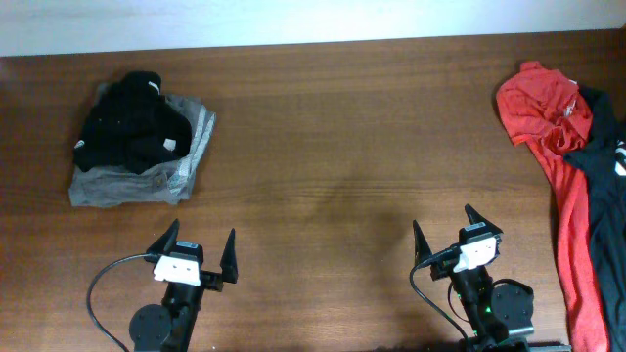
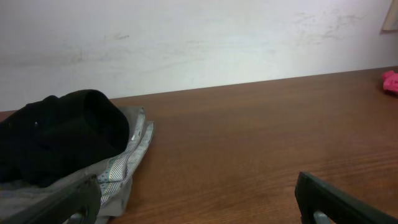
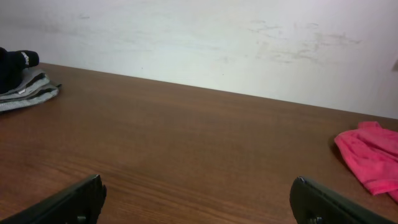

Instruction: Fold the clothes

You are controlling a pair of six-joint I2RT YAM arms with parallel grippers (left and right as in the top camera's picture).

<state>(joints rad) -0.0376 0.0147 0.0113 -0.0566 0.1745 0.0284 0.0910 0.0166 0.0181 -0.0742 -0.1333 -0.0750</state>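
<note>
A dark garment (image 1: 599, 147) with a bit of white print lies at the table's right edge, over a red garment (image 1: 543, 103), and is partly cut off by the frame. The red garment also shows in the right wrist view (image 3: 370, 158). At the far left a black garment (image 1: 132, 127) sits bunched on a folded grey striped garment (image 1: 127, 186); both show in the left wrist view, black (image 2: 59, 134) over grey (image 2: 127, 162). My left gripper (image 1: 202, 242) (image 2: 199, 199) is open and empty near the front edge. My right gripper (image 1: 442, 225) (image 3: 199, 199) is open and empty, also near the front edge.
The brown wooden table (image 1: 333, 147) runs to a white wall at the back. The arm bases and cables sit at the front edge.
</note>
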